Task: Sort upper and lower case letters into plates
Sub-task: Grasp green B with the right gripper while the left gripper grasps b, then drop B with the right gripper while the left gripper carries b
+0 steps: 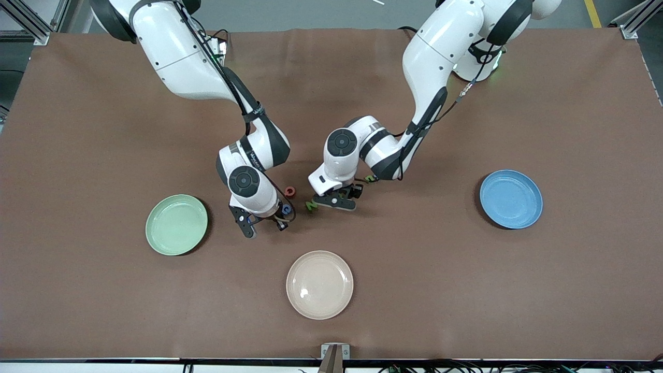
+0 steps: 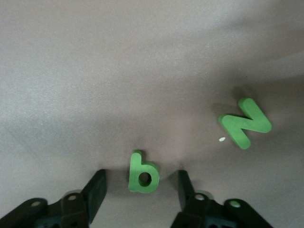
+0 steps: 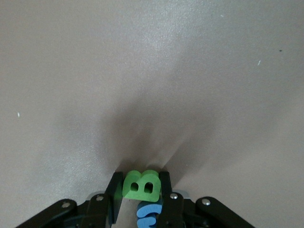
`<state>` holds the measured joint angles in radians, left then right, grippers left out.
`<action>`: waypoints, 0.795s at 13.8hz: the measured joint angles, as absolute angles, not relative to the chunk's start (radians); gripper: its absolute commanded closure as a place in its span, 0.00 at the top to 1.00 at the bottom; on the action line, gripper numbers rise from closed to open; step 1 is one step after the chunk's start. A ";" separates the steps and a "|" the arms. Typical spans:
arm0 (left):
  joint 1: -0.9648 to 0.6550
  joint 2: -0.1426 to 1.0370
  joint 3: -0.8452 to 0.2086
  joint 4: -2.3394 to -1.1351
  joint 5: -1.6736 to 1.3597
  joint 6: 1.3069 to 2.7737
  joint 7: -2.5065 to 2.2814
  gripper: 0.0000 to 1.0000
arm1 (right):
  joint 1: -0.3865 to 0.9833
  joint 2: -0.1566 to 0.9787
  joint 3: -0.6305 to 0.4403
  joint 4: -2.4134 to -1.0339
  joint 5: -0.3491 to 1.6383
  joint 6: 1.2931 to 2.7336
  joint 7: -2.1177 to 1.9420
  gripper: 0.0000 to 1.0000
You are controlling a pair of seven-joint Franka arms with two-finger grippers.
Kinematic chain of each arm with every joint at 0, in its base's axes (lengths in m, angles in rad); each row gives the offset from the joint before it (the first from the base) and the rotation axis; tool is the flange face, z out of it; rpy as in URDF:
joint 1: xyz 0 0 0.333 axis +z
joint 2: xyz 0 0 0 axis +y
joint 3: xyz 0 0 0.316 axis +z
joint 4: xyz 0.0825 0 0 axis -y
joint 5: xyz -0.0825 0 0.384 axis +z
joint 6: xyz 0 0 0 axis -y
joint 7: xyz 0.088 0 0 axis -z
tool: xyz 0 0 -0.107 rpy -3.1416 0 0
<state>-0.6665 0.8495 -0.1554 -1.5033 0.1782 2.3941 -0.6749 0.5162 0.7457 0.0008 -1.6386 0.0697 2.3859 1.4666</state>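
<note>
Nearest to the front camera: cream plate (image 1: 319, 285), at 6 o'clock on the table as seen from the front. Not one of the sorting plates.

Up from it, in the middle of the table: both grippers, low over the little pile of letters.

Right gripper (image 3: 141, 183): squeezed tight on big green B (image 3: 140, 185), across its long way. Blue letter (image 3: 149, 216) just under the B, touching or nearly so; could get dragged along, so better to lift straight up. Mint plate (image 1: 176, 225) at 9 o'clock from this gripper, near, nothing in between.

Left gripper (image 2: 141, 173): spread wide, one finger on each side of small green b (image 2: 141, 173), not touching it yet. Long way of the b runs along the fingers, thin way across the gap, so a good fit for a pinch. Green N (image 2: 245, 122) close by, at 9 o'clock from this gripper, out of the pinch. Blue plate (image 1: 510, 199) at 3 o'clock, well apart, open way to it.

Also around: red letter (image 1: 290, 191) between the two arms, another green letter (image 1: 370, 178) tucked beside the left arm's wrist. No letters to be seen in either sorting plate.
</note>
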 measured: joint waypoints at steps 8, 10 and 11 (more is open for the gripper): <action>-0.676 0.849 -0.151 -1.496 0.184 2.394 -0.675 0.36 | 0.367 0.616 -0.021 -1.686 0.059 2.266 1.146 0.00; -0.676 0.849 -0.151 -1.495 0.184 2.394 -0.675 0.32 | 0.310 0.555 -0.022 -1.756 0.059 2.270 1.016 0.00; -0.676 0.849 -0.150 -1.494 0.184 2.394 -0.675 0.29 | 0.280 0.532 -0.023 -1.791 0.059 2.277 0.950 0.00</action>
<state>-0.6763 0.8493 -0.1498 -1.4943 0.1841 2.3943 -0.6749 0.2800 0.5317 -0.0226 -1.7907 0.0587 2.2769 0.9501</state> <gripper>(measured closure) 0.639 0.639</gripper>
